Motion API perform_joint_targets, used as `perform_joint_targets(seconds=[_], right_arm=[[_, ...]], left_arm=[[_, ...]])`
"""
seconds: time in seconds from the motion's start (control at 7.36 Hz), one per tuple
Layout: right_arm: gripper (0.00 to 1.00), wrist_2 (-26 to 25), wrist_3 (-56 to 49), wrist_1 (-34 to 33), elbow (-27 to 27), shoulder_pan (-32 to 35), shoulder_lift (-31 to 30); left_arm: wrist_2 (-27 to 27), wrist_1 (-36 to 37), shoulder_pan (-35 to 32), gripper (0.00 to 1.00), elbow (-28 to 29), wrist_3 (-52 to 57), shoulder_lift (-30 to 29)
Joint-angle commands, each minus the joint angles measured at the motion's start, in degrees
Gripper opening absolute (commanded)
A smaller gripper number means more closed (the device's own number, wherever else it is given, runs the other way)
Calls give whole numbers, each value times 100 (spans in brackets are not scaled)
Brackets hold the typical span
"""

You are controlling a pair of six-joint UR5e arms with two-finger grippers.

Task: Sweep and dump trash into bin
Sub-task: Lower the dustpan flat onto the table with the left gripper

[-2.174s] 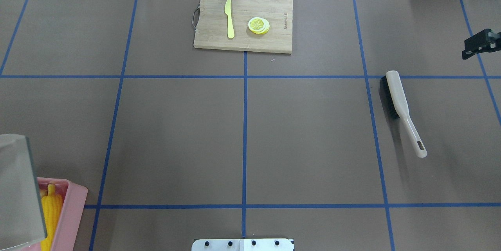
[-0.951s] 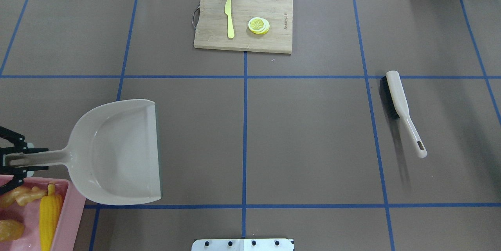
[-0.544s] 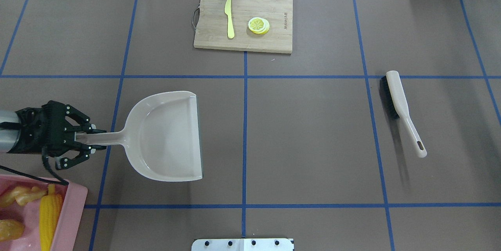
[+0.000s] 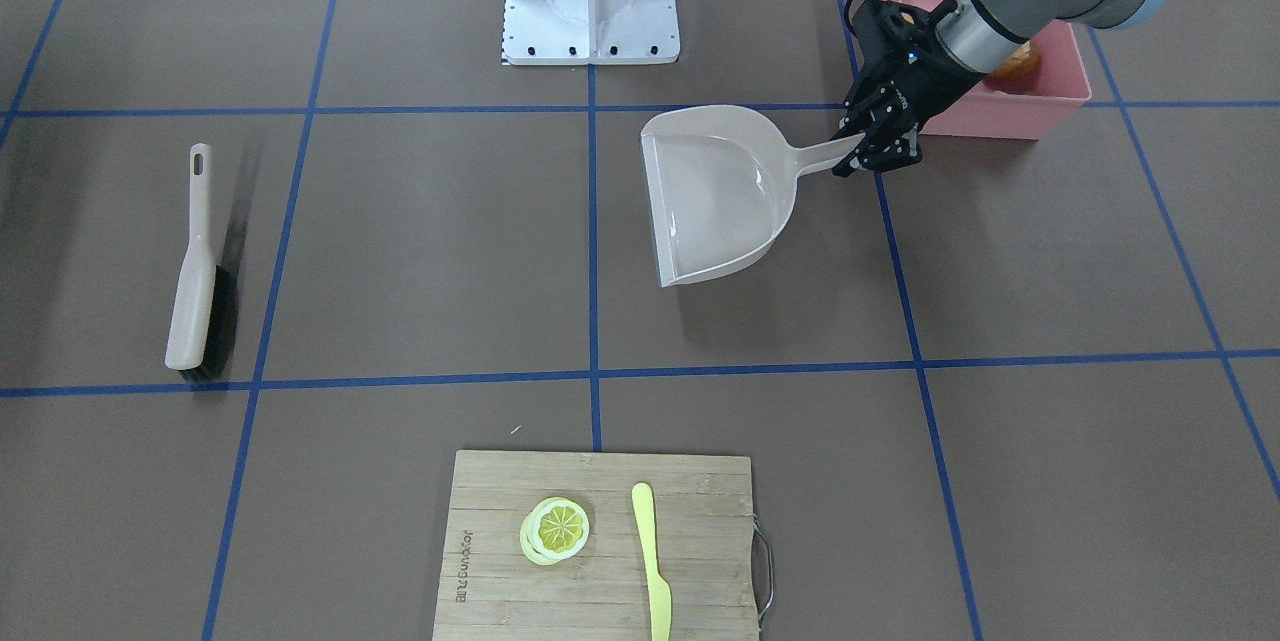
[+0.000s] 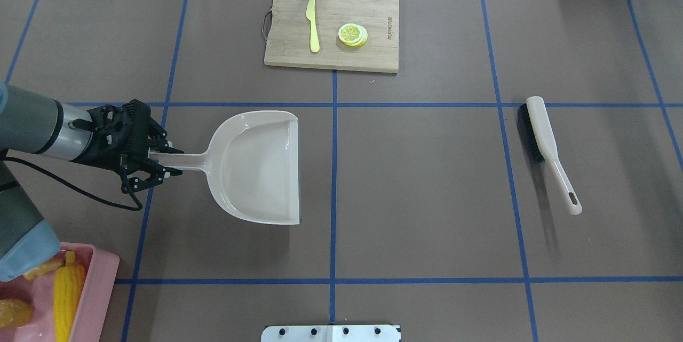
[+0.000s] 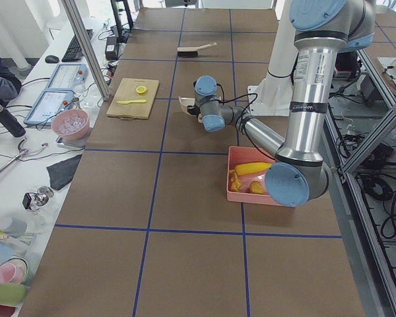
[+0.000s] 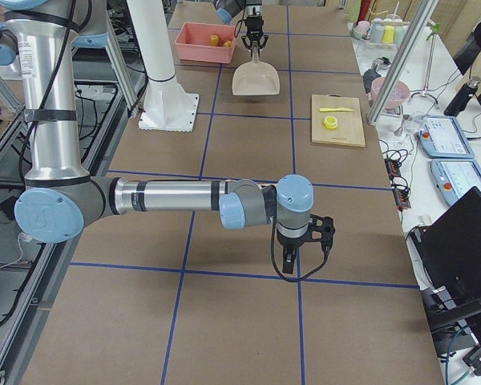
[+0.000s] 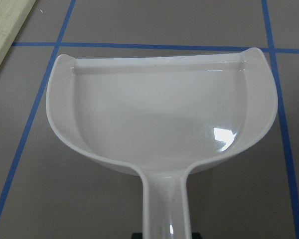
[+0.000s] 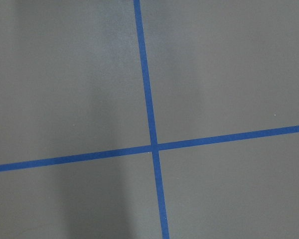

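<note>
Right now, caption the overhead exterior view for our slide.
Left pincer grips the empty dustpan by its handle; corn lies in the pink bin.

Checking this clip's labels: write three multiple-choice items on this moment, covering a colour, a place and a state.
1. The bin's colour? A. blue B. pink C. green
2. Where is the brush? A. on the table, apart from the dustpan B. in the bin C. in the dustpan
3. The dustpan is: A. upside down B. lying free C. empty, gripped by the left gripper
Key: 1 B, its walls are pink; 2 A, it lies alone on bare table; 3 C, the left wrist view shows a bare pan.
</note>
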Motion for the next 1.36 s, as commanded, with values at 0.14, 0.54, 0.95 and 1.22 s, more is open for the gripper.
perform_joint_targets(seconds=[0.14,0.54,0.95,1.22], right_arm=[[100,-24,0,11,-33,2,3],[100,-24,0,11,-41,-7,3],[100,28,8,2,-50,2,3],[100,107,8,-6,-24,2,12]], left_arm=[[-12,232,-59,2,322,576,-281],[-56,240,-68,3,648,497,-581],[-108,249,2,9,735,365,-651],[-117,258,72,14,779,365,-660]])
